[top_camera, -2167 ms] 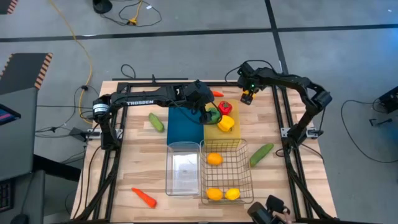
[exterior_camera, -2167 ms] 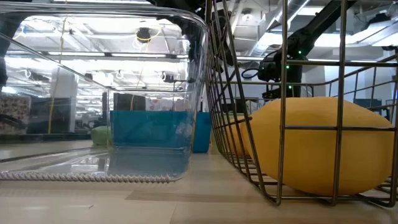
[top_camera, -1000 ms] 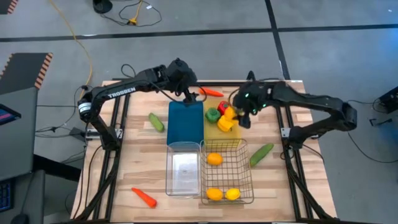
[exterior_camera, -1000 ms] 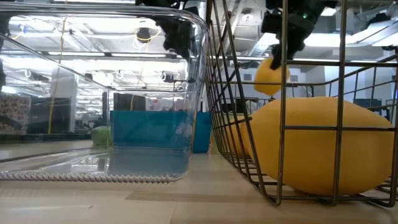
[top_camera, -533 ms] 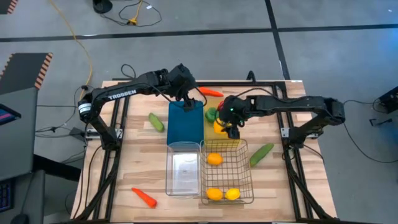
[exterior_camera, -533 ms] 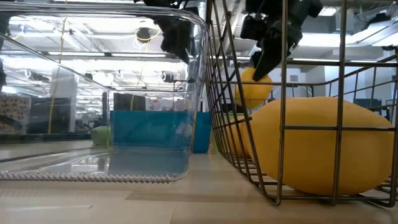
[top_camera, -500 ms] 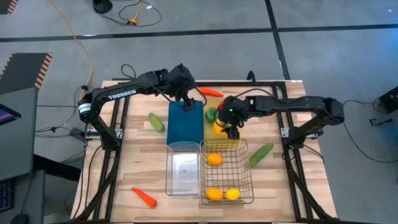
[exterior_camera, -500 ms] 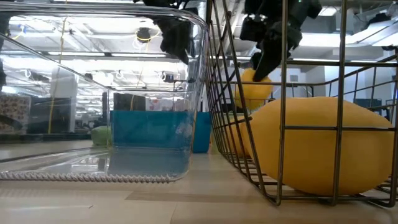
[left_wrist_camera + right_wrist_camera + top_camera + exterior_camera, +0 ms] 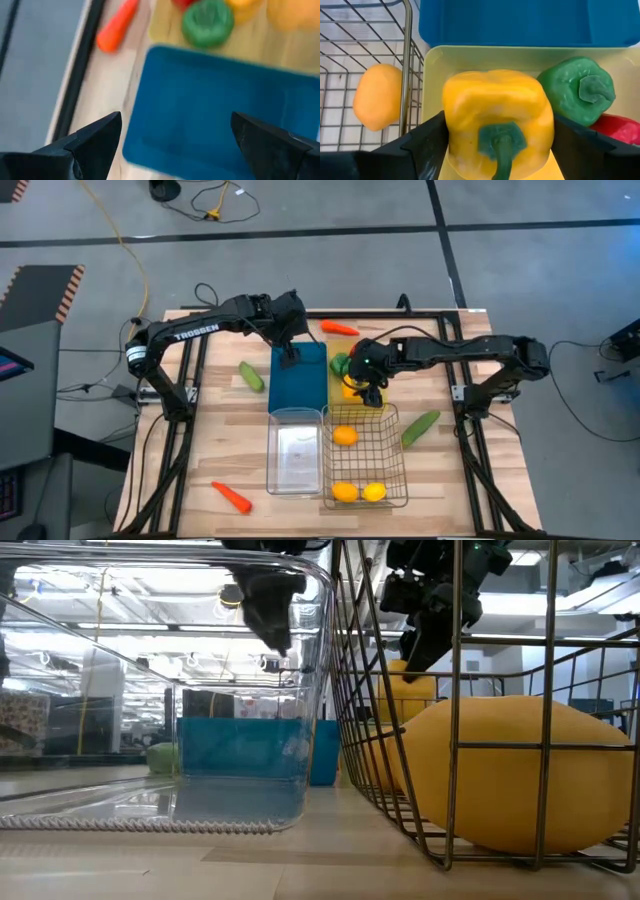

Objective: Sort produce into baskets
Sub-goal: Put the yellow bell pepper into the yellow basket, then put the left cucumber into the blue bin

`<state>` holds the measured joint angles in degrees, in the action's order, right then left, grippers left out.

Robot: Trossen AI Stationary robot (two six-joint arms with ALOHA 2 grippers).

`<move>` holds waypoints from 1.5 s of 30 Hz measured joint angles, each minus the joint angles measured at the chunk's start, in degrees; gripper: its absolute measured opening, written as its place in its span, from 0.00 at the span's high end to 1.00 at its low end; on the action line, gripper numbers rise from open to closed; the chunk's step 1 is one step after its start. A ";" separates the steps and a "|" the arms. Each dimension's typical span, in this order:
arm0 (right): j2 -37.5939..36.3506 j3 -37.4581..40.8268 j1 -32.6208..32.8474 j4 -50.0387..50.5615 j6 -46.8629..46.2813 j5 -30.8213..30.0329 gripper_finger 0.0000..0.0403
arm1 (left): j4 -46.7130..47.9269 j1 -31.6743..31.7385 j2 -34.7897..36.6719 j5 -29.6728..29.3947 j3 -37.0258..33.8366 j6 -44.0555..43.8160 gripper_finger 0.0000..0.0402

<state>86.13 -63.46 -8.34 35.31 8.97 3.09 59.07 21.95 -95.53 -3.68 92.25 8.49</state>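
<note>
i see a pale wood table edged by a black frame, standing on a grey concrete floor with dark seams, a yellow cable trailing across it; the low view looks across into an open hall with ceiling lights. my right gripper hangs over the yellow tray, its 2 fingers spread wide on either side of the yellow bell pepper, which is held up between them above the tray with its green stem toward the camera. on the tray below that pepper lie a green bell pepper and, past it, a red one. my left gripper hovers above the blue tray, fingers wide apart and holding nothing. the clear bin sits below the blue tray in the high view, with the wire basket beside it holding 2 oranges and a lemon. loose on the table are 1 carrot near the far edge, another carrot near the front left, 1 cucumber left of the blue tray, and another cucumber right of the basket. white lettering on the left arm reads "trossen".
</note>
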 joint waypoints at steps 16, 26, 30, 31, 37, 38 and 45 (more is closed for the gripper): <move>0.35 0.00 0.02 -0.26 -1.99 -1.64 0.03 | 15.36 -0.15 -0.07 -0.12 -7.32 4.50 0.10; 0.39 0.00 -0.48 -0.20 -3.56 -3.36 0.03 | 16.45 -0.33 -0.04 -1.63 -12.55 6.06 0.10; 0.11 0.00 -0.46 -0.07 -3.52 -3.25 0.03 | 16.48 -0.47 -0.04 -3.38 -17.46 7.32 0.11; 0.11 0.00 -0.46 -0.07 -3.52 -3.25 0.03 | 16.25 -0.47 -0.04 -3.45 -18.64 7.51 0.12; -1.41 0.00 -0.44 0.06 -3.39 -3.19 0.03 | 10.88 -1.20 -0.04 -5.70 -24.70 12.93 0.17; -1.74 0.00 -0.44 -0.12 -3.39 -3.19 0.03 | 9.69 -1.34 -0.04 -6.44 -25.54 13.93 0.18; -6.24 0.00 -0.44 0.13 -3.11 -3.19 0.03 | 3.81 -1.59 -0.07 -7.30 -29.35 17.35 0.23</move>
<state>79.89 -63.46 -8.78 35.44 5.86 -0.10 62.88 20.36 -95.59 -10.98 62.90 25.83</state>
